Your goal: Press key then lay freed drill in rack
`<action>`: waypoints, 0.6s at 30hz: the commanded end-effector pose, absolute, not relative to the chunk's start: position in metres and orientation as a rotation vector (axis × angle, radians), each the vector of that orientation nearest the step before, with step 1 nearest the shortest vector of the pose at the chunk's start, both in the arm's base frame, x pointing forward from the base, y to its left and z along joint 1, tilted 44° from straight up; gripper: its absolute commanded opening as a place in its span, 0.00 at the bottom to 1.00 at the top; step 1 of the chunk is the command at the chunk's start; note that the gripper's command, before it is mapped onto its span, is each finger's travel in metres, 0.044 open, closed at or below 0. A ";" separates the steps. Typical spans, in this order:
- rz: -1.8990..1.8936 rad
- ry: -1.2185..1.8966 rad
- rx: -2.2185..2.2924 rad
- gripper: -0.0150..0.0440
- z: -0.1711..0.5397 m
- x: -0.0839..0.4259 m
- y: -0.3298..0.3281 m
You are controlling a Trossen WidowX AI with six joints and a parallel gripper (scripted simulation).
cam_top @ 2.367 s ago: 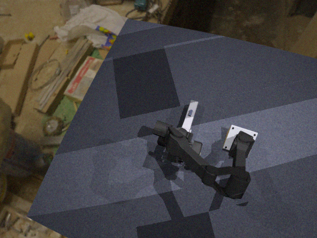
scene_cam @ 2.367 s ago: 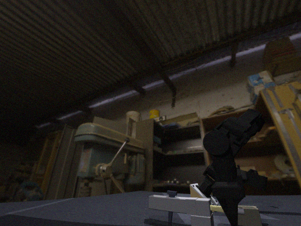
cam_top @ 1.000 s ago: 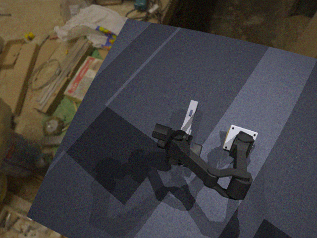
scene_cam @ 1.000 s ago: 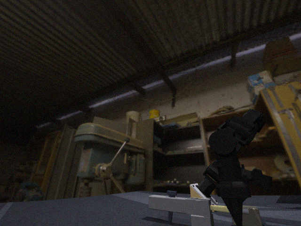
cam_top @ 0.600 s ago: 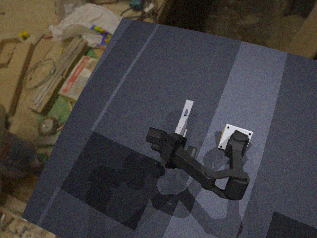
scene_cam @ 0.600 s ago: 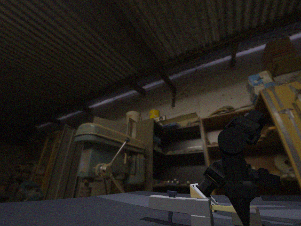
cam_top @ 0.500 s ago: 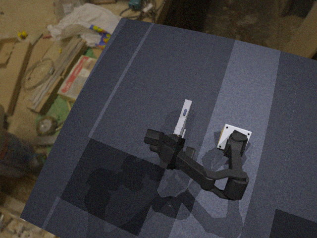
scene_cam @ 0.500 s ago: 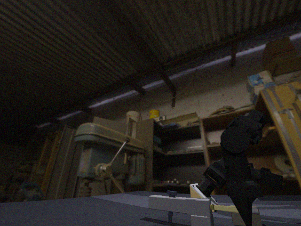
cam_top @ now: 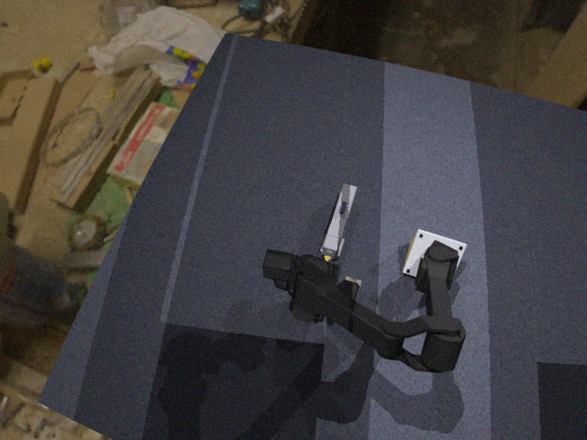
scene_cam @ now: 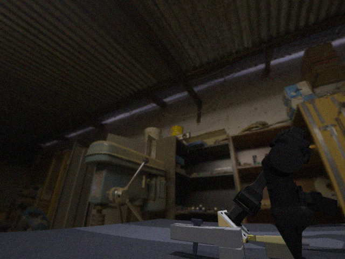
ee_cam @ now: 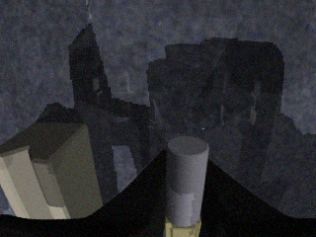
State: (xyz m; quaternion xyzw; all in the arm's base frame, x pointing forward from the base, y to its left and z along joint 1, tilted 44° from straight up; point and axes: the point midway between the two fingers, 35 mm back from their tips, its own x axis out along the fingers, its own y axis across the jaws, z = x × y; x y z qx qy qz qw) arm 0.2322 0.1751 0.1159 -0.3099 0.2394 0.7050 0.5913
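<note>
The grey holder (cam_top: pixel 334 232) (scene_cam: pixel 206 234) has the dark blue key (cam_top: pixel 343 207) (scene_cam: pixel 196 222) through it; its cap shows above the top and its stem below. The drill (cam_top: pixel 326 258) (scene_cam: pixel 268 238) (ee_cam: pixel 183 231), yellow with a grey cylindrical end, lies level, its yellow end at the holder's end face. How deep it sits inside is hidden. My gripper (ee_cam: pixel 180 157) is shut on the drill, near its grey end. The beige rack (cam_top: pixel 352 280) (scene_cam: pixel 277 251) (ee_cam: pixel 69 168) stands beside the gripper, left in the wrist view and partly hidden by the arm in the top view.
The arm's base stands on a white plate (cam_top: pixel 412 258) with dark holes, right of the holder in the top view. The arm reaches across from it, over the rack's side. The blue-grey table (cam_top: pixel 293 118) carries patches of shadow, and its left edge borders background clutter.
</note>
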 end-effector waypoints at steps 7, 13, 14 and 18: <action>1.633 0.551 -0.726 0.25 0.129 0.232 0.185; 1.633 0.551 -0.726 0.25 0.129 0.230 0.182; 1.633 0.551 -0.726 0.25 0.129 0.230 0.181; 1.633 0.551 -0.726 0.25 0.130 0.230 0.180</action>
